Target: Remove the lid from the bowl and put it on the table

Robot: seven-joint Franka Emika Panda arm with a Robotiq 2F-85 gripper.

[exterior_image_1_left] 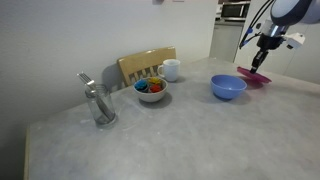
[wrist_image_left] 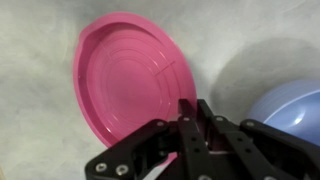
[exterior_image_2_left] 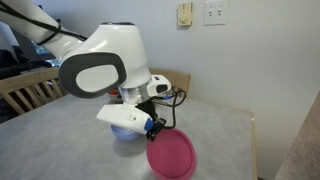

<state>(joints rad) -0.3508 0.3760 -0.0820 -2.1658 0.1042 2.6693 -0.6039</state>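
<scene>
I've got the gripper pinched down on the near rim of the lid, so the disc spreads out ahead of the fingertips, tilted, clear of the bowl and just beside it, low over the table. Can't tell if the far edge touches. The lid's flat glossy pink plastic with ringed ridges, the bowl's smooth rounded periwinkle, and the tabletop's speckled grey. My guess is straight down is what's left.

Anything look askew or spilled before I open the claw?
Only the lid stands out: it hangs tilted beside the bowl, pinched at its rim by the claw, not lying flat on the table. Nothing looks spilled or damaged.
</scene>
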